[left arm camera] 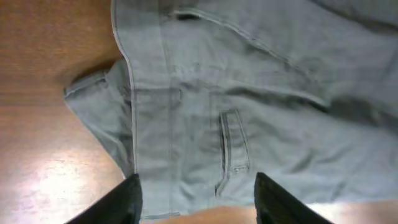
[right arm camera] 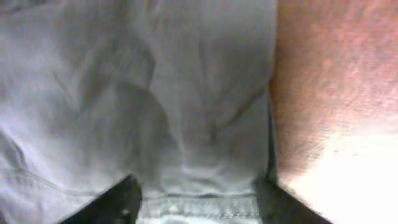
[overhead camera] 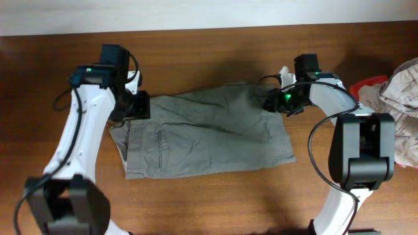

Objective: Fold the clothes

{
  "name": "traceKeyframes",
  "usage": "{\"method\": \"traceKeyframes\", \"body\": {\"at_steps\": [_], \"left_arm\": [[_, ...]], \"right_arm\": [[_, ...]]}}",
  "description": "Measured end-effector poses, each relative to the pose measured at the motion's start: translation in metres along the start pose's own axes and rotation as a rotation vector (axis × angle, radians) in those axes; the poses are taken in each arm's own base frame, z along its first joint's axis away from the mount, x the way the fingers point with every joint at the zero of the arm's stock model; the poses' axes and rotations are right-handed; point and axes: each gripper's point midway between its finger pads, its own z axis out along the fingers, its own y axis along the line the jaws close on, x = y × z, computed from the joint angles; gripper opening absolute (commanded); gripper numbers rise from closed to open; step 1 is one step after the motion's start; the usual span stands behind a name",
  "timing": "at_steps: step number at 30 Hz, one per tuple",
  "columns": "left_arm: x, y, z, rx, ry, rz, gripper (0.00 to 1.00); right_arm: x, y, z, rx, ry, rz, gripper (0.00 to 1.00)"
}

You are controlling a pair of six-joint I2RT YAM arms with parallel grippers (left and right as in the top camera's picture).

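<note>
From where I stood, the grey-olive shorts [overhead camera: 209,134] lay spread on the wooden table [overhead camera: 215,202], reaching from one pincer across to the other. The waistband end sat by the left one and the leg end by the right. The left pincer [left arm camera: 198,200] hung over the far corner of the waistband end with its two dark fingers [left arm camera: 127,200] spread wide, pinching nothing. Cloth lay flat under the gap, and a stitched welt pocket [left arm camera: 233,146] sat just ahead of it, between the fingers. Off to one side of that pincer an under layer of the same cloth [left arm camera: 93,109] stuck out past the stitched edge onto bare wood. The right pincer [right arm camera: 196,205] was over the far corner of the leg end, its fingers also held apart. Rumpled fabric filled the space between them, and a seamed hem [right arm camera: 199,208] ran across close to the tips. I could not tell whether the tips touched the cloth. The edge of the shorts ran just beside one finger, with bare table beyond it. Well apart from the right pincer, on the side away from the shorts, lay a red garment [overhead camera: 368,85] touching a pale crumpled heap of clothing [overhead camera: 403,111].
</note>
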Motion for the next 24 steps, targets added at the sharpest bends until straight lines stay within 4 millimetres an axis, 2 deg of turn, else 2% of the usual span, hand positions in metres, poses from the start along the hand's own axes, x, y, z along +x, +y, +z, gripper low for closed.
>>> {"method": "traceKeyframes", "body": {"at_steps": [1, 3, 7, 10, 13, 15, 17, 19, 22, 24], "left_arm": [[-0.007, 0.003, 0.007, -0.001, -0.01, -0.009, 0.66], [-0.019, 0.01, 0.016, -0.001, -0.035, -0.028, 0.72], [-0.037, 0.029, 0.039, -0.008, -0.052, -0.077, 0.74], [-0.039, 0.041, 0.059, -0.015, -0.023, -0.093, 0.74], [-0.041, 0.042, 0.078, -0.012, -0.002, -0.075, 0.72], [-0.048, 0.04, 0.092, 0.01, -0.007, -0.054, 0.55], [-0.055, 0.034, 0.106, 0.046, -0.022, -0.035, 0.22], [-0.057, 0.03, 0.111, 0.069, -0.024, -0.026, 0.0], [-0.053, 0.026, 0.111, 0.093, -0.005, -0.019, 0.0], [-0.038, 0.025, 0.111, 0.097, 0.055, -0.028, 0.01]], "right_arm": [[-0.001, 0.0, 0.0, -0.001, -0.005, 0.003, 0.8], [-0.002, 0.001, 0.0, -0.003, -0.009, -0.002, 0.85], [-0.003, 0.001, 0.0, -0.004, -0.013, -0.005, 0.86], [-0.004, 0.001, 0.0, -0.005, -0.017, -0.007, 0.84], [-0.004, 0.002, 0.0, -0.012, -0.017, -0.007, 0.84], [-0.005, 0.002, 0.0, -0.013, -0.018, -0.008, 0.84], [-0.005, 0.003, 0.0, -0.016, -0.019, -0.012, 0.84], [-0.005, 0.003, 0.0, -0.019, -0.019, -0.013, 0.84], [-0.005, 0.003, 0.0, -0.019, -0.019, -0.012, 0.84], [-0.005, 0.003, 0.0, -0.019, -0.019, -0.013, 0.85]]}}
